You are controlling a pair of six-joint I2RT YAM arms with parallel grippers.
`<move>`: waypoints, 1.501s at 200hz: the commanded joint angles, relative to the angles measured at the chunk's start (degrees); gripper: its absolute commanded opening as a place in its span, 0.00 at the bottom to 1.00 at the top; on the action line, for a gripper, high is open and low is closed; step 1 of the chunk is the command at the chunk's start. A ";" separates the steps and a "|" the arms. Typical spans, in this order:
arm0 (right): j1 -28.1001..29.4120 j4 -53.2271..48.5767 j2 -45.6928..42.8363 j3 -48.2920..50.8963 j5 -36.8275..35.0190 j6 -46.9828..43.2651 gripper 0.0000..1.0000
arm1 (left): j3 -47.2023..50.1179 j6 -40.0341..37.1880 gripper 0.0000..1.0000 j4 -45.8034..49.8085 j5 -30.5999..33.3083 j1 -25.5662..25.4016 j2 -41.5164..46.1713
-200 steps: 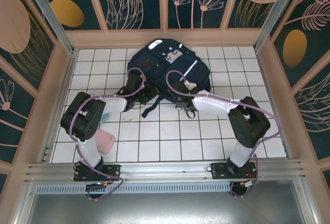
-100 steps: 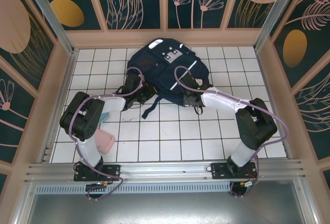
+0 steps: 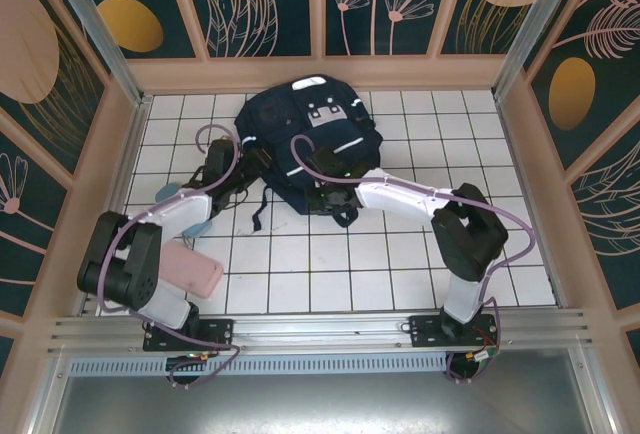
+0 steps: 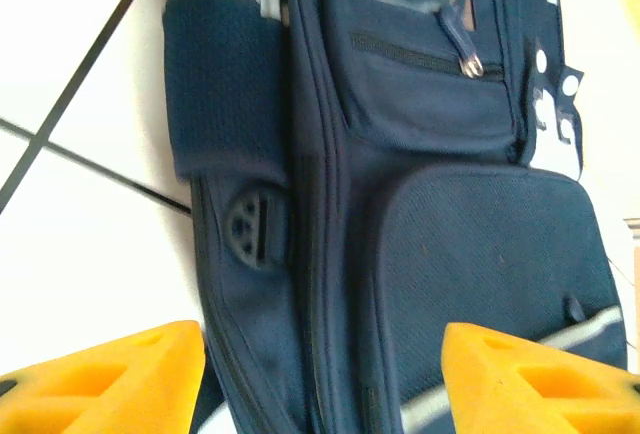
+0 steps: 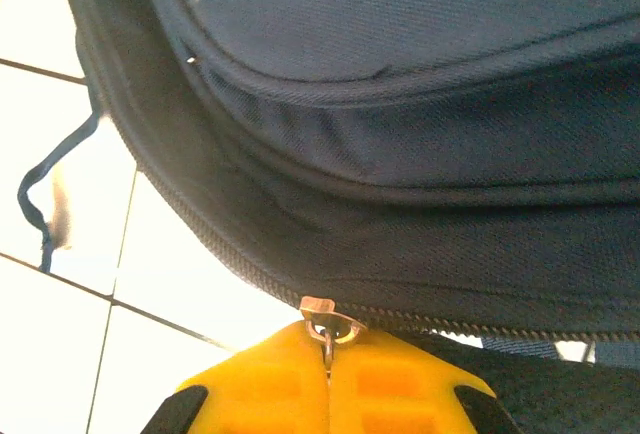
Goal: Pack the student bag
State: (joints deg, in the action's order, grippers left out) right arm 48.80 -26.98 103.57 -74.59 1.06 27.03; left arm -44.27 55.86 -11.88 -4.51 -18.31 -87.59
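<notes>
At the far edge of the tiled bench point(image 3: 330, 254), roughly mid-way along, your student bag point(image 3: 318, 124) is lying flat with its top toward you. Your right gripper point(image 5: 328, 342) is pinched tight on the zipper pull point(image 5: 324, 316) along the bag's near side. Your left gripper point(image 4: 320, 344) is spread wide with nothing in it, right up at the bag's left flank. Pink pouch point(image 3: 190, 269) sits toward the near left corner, well apart from the bag.
</notes>
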 commanded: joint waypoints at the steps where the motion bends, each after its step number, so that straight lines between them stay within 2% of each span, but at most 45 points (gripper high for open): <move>1: 0.78 2.90 -0.11 -3.36 3.93 -1.27 0.00 | 4.56 4.56 0.66 -2.45 -5.11 -1.29 1.33; 58: 0.77 3.11 0.53 -3.23 4.92 -1.54 0.00 | 7.26 10.68 0.67 -5.63 -7.09 -5.84 0.36; 90: 1.11 2.91 0.62 -2.78 5.18 -2.15 0.00 | 7.36 12.97 0.62 -14.12 -12.62 -6.13 -3.59; 111: 2.17 1.11 0.71 -3.11 4.07 -3.85 0.00 | 7.88 14.26 0.55 -18.32 -13.91 -6.13 -5.42; 138: 2.51 -3.25 1.12 -3.28 1.07 -3.32 0.00 | 8.36 14.34 0.37 -18.87 -12.58 -6.13 -7.05; 169: 2.53 -9.55 0.86 -2.25 -6.03 -2.32 0.00 | 8.17 13.00 0.20 -17.52 -11.04 -6.13 -8.56; 187: 2.43 -13.36 1.33 -2.40 -11.49 -1.73 0.00 | 7.18 11.58 0.14 -15.71 -10.43 -6.13 -9.58; 225: 0.85 -17.60 1.86 -1.91 -17.93 -0.67 0.00 | 6.70 10.29 0.07 -14.02 -7.88 -6.09 -9.70; 300: -6.95 -15.75 -0.45 1.96 -21.47 -2.68 0.00 | 7.33 8.89 0.02 -12.22 -6.30 -4.82 -8.05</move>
State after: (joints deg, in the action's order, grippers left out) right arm 45.45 -39.05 105.14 -74.65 -15.25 25.74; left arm -36.49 66.98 -26.17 -15.64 -25.04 -96.57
